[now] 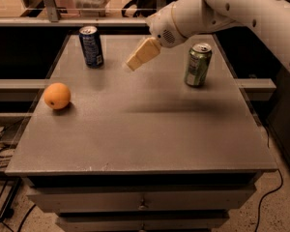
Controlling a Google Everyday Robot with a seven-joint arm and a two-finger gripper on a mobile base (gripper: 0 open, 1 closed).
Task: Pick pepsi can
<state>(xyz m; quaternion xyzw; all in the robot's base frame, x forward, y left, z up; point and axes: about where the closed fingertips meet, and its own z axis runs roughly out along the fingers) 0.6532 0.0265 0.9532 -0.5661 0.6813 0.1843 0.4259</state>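
Note:
The pepsi can (91, 46), dark blue with a silver top and white markings, stands upright at the back left of the grey table (145, 134). My gripper (134, 63), with cream-coloured fingers, hangs above the table's back middle on a white arm that comes in from the upper right. It is to the right of the pepsi can, apart from it, and holds nothing that I can see.
A green can (198, 64) stands upright at the back right, below the arm. An orange (57, 95) lies near the left edge. Drawers sit under the table front. A shelf and rail run behind the table.

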